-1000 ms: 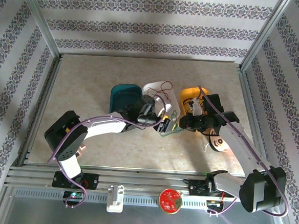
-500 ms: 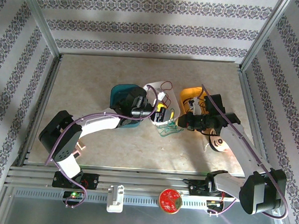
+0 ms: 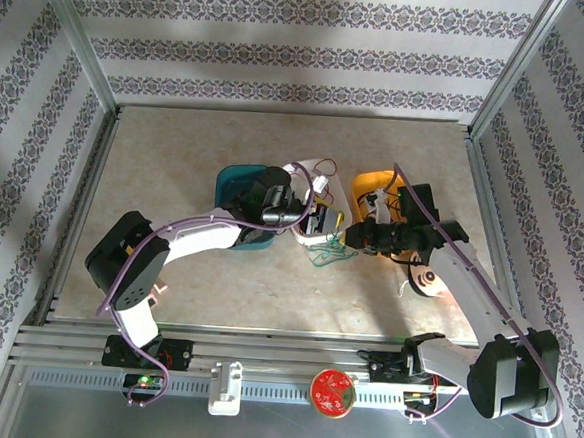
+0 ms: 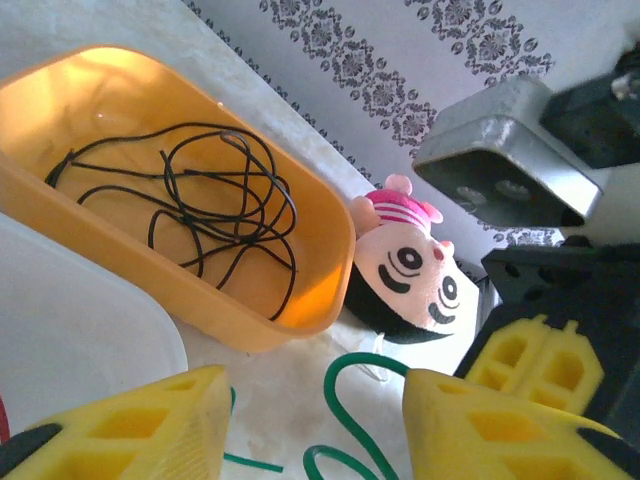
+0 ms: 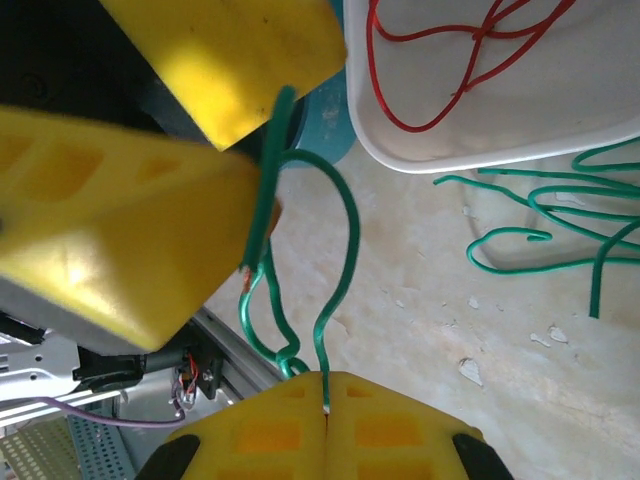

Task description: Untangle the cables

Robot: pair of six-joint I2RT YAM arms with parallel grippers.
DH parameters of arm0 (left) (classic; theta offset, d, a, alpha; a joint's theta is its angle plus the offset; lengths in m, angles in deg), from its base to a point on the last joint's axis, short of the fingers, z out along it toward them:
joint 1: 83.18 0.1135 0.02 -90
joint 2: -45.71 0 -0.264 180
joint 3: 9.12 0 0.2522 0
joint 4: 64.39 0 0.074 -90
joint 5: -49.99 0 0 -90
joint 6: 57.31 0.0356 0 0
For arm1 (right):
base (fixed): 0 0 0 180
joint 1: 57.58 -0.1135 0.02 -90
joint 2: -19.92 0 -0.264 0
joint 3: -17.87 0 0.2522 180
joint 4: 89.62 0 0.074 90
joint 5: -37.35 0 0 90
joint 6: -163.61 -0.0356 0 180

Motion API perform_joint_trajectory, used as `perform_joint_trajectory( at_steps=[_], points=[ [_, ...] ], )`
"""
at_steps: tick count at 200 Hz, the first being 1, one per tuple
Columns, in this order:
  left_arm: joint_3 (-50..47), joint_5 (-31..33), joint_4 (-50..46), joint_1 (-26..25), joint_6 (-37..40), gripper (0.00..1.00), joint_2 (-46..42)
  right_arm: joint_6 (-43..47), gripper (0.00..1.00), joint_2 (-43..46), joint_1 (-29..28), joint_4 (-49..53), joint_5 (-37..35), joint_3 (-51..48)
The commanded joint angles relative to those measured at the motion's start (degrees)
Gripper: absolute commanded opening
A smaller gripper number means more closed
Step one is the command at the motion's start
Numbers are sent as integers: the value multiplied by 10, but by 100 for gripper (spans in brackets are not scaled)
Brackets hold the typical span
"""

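The green cable lies in loose loops on the table in front of the bins. My right gripper is shut on one strand of the green cable. My left gripper is open, its yellow fingers wide apart, with a green loop lying between them. In the top view the left gripper and right gripper face each other closely over the green tangle. The red cable rests in the white bin. The black cable is coiled in the yellow bin.
A teal bin, the white bin and the yellow bin stand in a row mid-table. A plush toy lies beside the yellow bin, under the right arm. Metal frame rails border the table.
My left gripper has pulled back from the table front toward the white bin, rising over the green loops. The right gripper has stayed almost still, holding the green strand.
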State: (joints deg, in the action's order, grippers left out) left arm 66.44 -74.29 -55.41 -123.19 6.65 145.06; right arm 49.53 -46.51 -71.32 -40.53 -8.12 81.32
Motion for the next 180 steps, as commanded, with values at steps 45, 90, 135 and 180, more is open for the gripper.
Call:
perform_joint_trajectory(
  at_steps=[45,90,135,180],
  points=[
    [29,-9,24,4,0,7,6,-1,0,-5,-10,-5,11,-1],
    [10,-3,-2,5,15,29,-26,-8,0,-3,12,-3,-9,1],
    [-11,4,-42,10,38,50,-71,-9,0,-11,18,-4,0,3],
    [-4,3,-70,10,50,61,-66,-8,0,-16,16,-4,7,11]
  ],
)
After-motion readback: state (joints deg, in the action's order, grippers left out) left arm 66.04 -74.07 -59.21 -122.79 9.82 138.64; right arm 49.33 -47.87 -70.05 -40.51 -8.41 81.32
